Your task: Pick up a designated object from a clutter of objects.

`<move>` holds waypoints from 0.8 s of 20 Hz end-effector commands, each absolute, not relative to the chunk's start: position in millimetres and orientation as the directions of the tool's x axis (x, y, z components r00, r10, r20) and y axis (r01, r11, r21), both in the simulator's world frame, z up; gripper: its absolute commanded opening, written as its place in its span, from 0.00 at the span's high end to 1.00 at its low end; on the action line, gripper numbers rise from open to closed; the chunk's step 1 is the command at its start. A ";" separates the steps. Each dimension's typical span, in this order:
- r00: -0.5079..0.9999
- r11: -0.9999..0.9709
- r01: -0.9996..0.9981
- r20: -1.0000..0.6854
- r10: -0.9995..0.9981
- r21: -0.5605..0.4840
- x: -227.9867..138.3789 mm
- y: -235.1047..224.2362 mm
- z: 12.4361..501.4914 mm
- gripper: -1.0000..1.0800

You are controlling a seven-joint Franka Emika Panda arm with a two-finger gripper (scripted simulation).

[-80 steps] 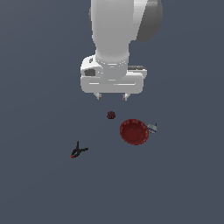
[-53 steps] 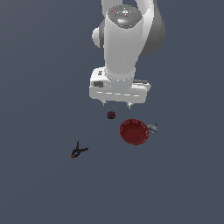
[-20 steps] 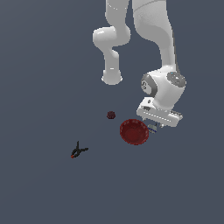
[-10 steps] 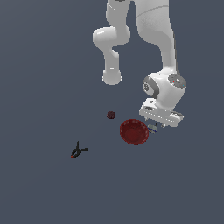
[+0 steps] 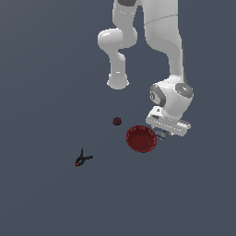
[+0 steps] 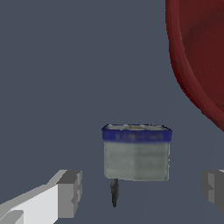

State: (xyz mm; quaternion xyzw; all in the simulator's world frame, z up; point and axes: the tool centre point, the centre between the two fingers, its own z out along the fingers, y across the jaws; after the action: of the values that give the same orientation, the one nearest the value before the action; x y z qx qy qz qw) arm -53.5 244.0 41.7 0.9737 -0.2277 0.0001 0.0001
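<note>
The designated object (image 6: 136, 153) is a small whitish-grey block with a blue band along one edge. It rests on the dark floor, and in the wrist view it lies between my two fingertips with a gap on each side. My gripper (image 6: 142, 190) is open, and one grey fingertip (image 6: 70, 192) shows clearly. In the exterior view the gripper (image 5: 161, 134) hangs low beside the dark red bowl (image 5: 141, 139), on the exterior view's right, and partly hides the block. The bowl's rim (image 6: 197, 57) curves close by the block.
A tiny dark red lump (image 5: 117, 121) lies beyond the bowl toward the exterior view's left. A black clamp with an orange tip (image 5: 82, 159) sits farther to the left and nearer the camera. A thin dark pin (image 6: 114, 192) shows beside the block.
The arm has swung from above the small lump to the bowl's right side. Over the last second the hand has sunk slightly lower. No object has moved.
</note>
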 end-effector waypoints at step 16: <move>0.896 -0.896 -0.445 0.000 -0.445 0.000 -53.6 244.4 12.4 1.00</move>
State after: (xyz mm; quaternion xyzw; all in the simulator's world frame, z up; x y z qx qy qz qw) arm -53.5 244.9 13.2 0.9736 -0.2282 0.0003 -0.0003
